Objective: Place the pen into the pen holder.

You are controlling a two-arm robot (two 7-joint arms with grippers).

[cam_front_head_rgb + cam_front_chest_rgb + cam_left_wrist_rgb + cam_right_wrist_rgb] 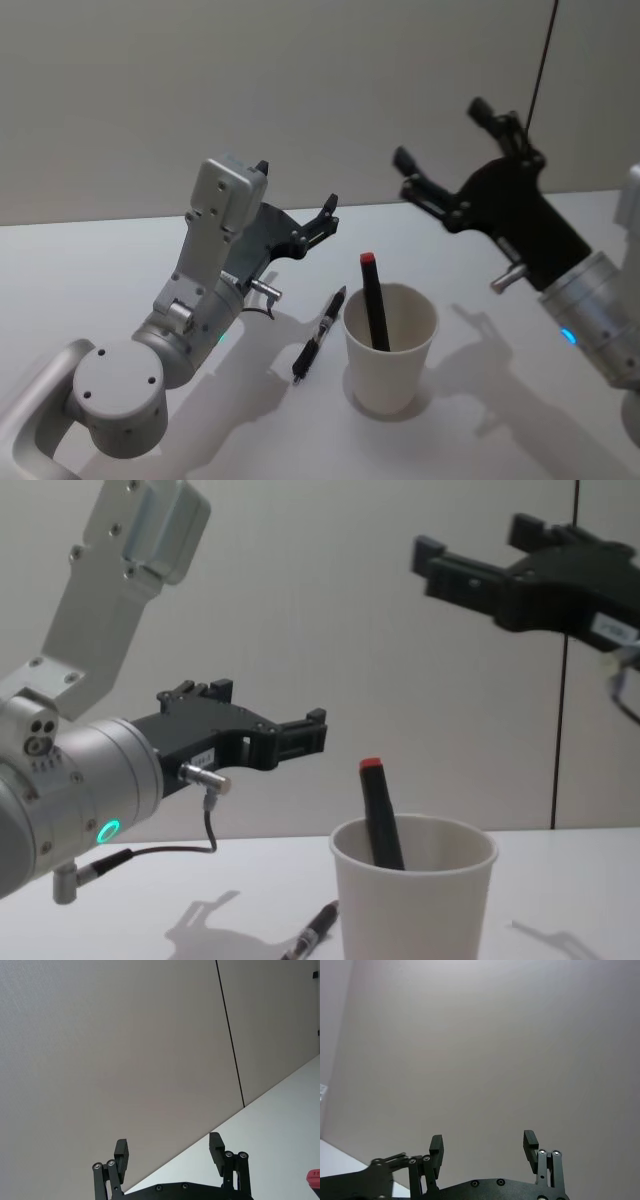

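Beside the paper cup (392,368), on its left, a black pen (318,336) lies flat on the white table (110,262), close to the cup wall, with one end pointing past the rim toward the back. It is not in the cup. Inside the cup a dark marker with a red cap (372,300) stands leaning against the wall, its cap above the rim.

Up and to the left of the cup the left gripper (297,188) hangs in the air, jaws spread and nothing between them. Up and to the right of the cup, and higher, the right gripper (441,133) is likewise spread and empty. Neither touches the pen or the cup.

I judge that the step in hand is the right gripper drawing back, with the marker already in the cup and no reach for the pen on the table begun. The left gripper is the closer one. It stays still while the right gripper moves away to the right, staying clear of the cup so it is not knocked. The marker takes up part of the opening, so the pen would need to go in beside it.

The cup is plain, with no print. A small pale label sits on the right gripper in the chest view, too small to read.
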